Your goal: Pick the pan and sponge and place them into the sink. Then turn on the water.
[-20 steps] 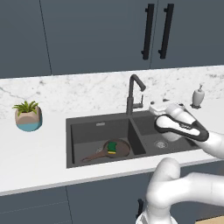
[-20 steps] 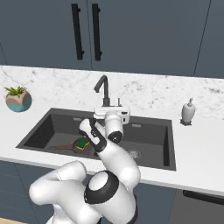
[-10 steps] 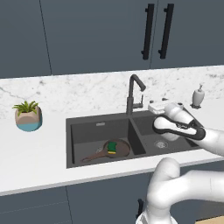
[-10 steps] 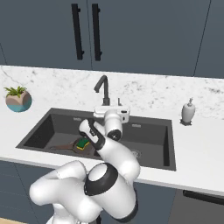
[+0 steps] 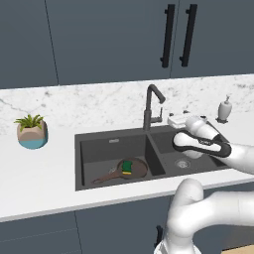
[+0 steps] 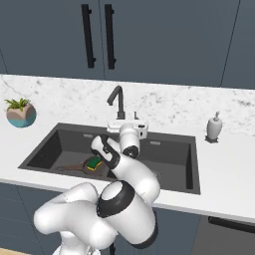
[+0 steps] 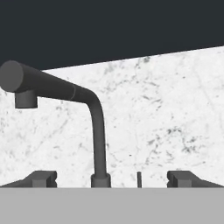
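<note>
1. The small round dark brown pan [image 5: 130, 169] with its long thin brown handle sits flat on the floor of the left basin of the big dark grey rectangular double-basin sink [image 5: 115, 140]. In the left base view the handle runs off toward about 8 o'clock.
2. The little yellow sponge with a green layer [image 5: 128, 165] is lying right in the pan, touching it. From the right base view you can see both again, sponge [image 6: 93, 162] on the pan [image 6: 84, 167], partly behind the robot's arm.
3. The two-finger gripper [image 7: 112, 178] is up near the back of the sink, right in front of the dark gooseneck faucet [image 5: 152, 106]. In the hand view its two dark fingertips [image 7: 41, 178] stand wide apart at the bottom, one near 7 o'clock and one near 5 o'clock, with nothing between them but the faucet's stem [image 7: 99, 144] farther back. So the claw is wide and not holding anything.
4. In that same hand view there's a thin dark upright lever or pin [image 7: 139, 179] just beside the faucet base, at roughly 3 o'clock from it. The spout arcs over toward 10 o'clock.
5. I can't see any stream coming out of the spout.
6. On the white marble counter [image 5: 44, 168]: a small potted green plant in a tan and blue pot [image 5: 31, 132] well off at 9 o'clock from the sink, and a white soap dispenser bottle [image 5: 224, 108] at about 2 o'clock from it.
</note>
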Tool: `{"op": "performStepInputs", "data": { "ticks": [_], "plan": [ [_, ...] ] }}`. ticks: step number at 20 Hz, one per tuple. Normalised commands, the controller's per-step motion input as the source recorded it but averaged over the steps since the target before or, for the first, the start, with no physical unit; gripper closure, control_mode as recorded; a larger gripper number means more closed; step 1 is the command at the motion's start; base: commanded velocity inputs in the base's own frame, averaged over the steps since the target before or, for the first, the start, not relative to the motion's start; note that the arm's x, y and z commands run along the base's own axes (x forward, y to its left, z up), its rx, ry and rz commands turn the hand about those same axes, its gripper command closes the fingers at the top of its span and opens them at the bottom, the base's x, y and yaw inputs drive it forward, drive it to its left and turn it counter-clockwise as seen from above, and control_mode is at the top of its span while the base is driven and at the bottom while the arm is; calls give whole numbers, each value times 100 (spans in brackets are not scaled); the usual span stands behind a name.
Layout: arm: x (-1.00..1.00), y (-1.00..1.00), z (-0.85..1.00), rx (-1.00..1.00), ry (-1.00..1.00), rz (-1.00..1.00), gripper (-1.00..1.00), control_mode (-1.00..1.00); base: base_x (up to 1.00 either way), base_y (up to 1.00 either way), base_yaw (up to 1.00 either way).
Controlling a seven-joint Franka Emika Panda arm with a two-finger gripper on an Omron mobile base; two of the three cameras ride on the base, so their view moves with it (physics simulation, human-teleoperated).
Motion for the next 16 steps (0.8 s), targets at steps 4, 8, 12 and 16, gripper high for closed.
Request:
{"op": "performStepInputs", "data": {
  "ticks": [4, 8, 12, 16],
  "plan": [
    [6, -9, -3, 0, 0, 0, -100, -100, 0, 0, 0],
    [17, 0, 0, 0, 0, 0, -100, -100, 0, 0, 0],
    [18, 0, -2, 0, 0, 0, -100, -100, 0, 0, 0],
    [11, 0, -6, 0, 0, 0, -100, -100, 0, 0, 0]
  ]
}}
